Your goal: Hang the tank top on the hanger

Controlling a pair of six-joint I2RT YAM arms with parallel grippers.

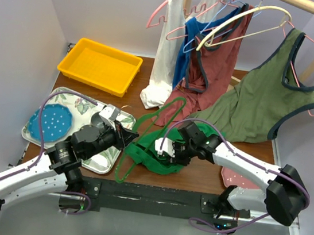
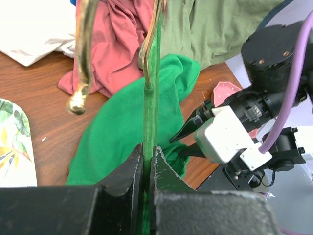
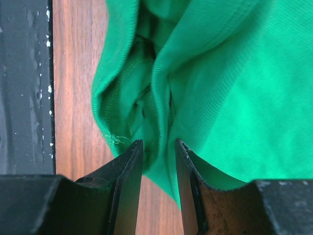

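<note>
The bright green tank top (image 1: 149, 151) lies bunched on the wooden table between the two arms; it also shows in the left wrist view (image 2: 122, 127) and the right wrist view (image 3: 220, 98). The thin dark-green hanger (image 1: 120, 168) lies across its left side, with a shoulder end toward the hanging clothes. My left gripper (image 1: 131, 136) is shut on the hanger's bar (image 2: 150, 98), jaws tight on it (image 2: 148, 149). My right gripper (image 1: 170, 154) sits at the tank top's right side. Its jaws (image 3: 159, 144) are nearly closed on a fold of the fabric.
A rack at the back holds an olive top (image 1: 263, 102), a rust-red top (image 1: 211, 55), a cream hanger (image 1: 245, 16) and pink wire hangers (image 1: 165, 8). A yellow bin (image 1: 100, 65) stands at the back left. A floral tray (image 1: 105, 160) with a blue plate (image 1: 51, 124) lies left.
</note>
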